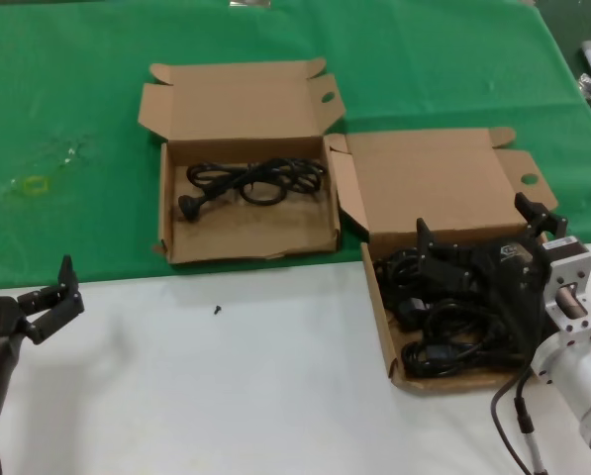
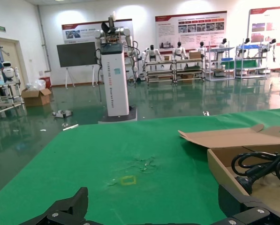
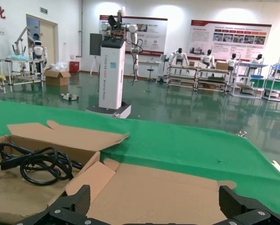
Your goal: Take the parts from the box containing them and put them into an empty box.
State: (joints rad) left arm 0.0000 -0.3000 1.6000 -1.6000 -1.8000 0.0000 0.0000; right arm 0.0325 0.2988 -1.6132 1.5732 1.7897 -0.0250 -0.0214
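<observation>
power cords fill the near box; the right end effector hovers above, spread open to grab one.

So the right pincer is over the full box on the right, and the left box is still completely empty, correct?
Not quite. The right pincer is over the full box, but the left box is not empty: the head view shows one power cord already lying in it.
</observation>
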